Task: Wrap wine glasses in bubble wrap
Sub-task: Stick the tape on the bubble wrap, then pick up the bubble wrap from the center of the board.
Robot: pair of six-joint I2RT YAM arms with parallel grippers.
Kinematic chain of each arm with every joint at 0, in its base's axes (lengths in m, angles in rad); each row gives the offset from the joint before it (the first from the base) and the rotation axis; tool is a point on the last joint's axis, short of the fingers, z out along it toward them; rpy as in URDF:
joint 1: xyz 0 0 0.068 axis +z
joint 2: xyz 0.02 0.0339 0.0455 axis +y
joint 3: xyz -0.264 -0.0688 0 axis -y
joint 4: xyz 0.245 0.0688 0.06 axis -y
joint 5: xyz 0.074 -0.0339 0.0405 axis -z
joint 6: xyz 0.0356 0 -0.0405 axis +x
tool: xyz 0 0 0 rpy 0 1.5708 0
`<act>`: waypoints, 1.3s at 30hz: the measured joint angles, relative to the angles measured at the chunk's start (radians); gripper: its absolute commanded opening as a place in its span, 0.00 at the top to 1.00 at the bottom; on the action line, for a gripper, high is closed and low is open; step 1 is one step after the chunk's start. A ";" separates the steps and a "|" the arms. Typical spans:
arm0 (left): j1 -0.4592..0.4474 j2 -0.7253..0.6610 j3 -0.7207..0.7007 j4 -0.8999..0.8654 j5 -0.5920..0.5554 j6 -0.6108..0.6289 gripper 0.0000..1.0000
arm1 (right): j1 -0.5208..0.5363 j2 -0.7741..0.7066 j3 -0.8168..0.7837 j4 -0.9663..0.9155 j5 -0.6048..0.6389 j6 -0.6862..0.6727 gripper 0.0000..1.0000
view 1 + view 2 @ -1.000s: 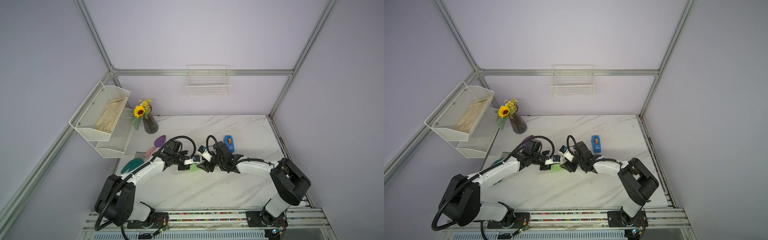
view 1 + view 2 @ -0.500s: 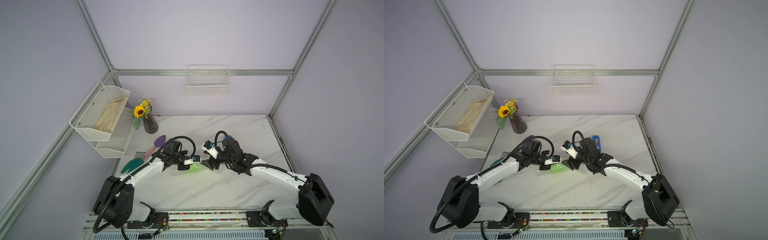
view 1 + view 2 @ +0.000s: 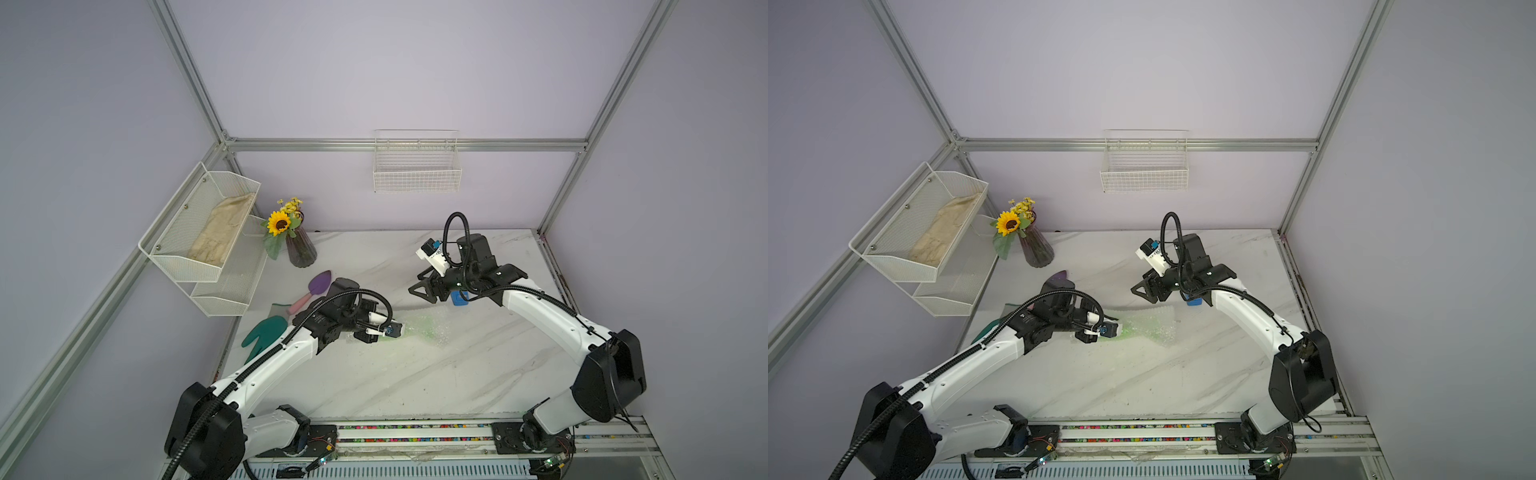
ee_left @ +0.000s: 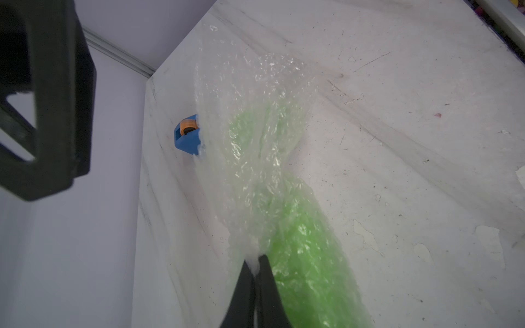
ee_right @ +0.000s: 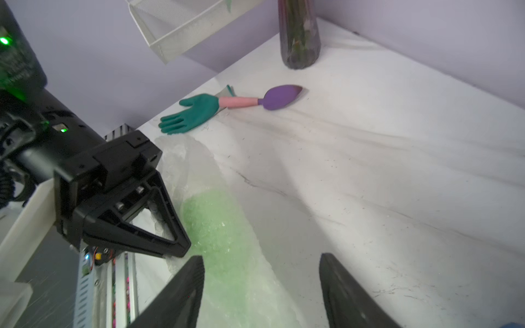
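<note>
The lime-green wine glass is held up off the marble table, rolled inside the crinkly bubble wrap, and its green shows through the wrap in both top views. My left gripper is shut, pinching a fold of the wrap beside the bowl; in a top view its wrist covers that end of the bundle. My right gripper is open with nothing between its fingers, raised above the far end of the bundle and apart from it.
A blue tape dispenser sits under my right wrist, just beyond the wrap. A teal glove and a purple trowel lie at the left. A dark vase with a sunflower and a wire shelf stand at the back left.
My right gripper has let go, opened wider and drawn back up and to the right, away from the bundle. My left gripper keeps its pinch on the wrap.
</note>
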 measured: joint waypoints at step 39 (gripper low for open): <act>0.000 0.048 0.009 -0.134 0.080 0.006 1.00 | 0.271 -0.064 -0.463 0.457 0.129 -0.363 0.93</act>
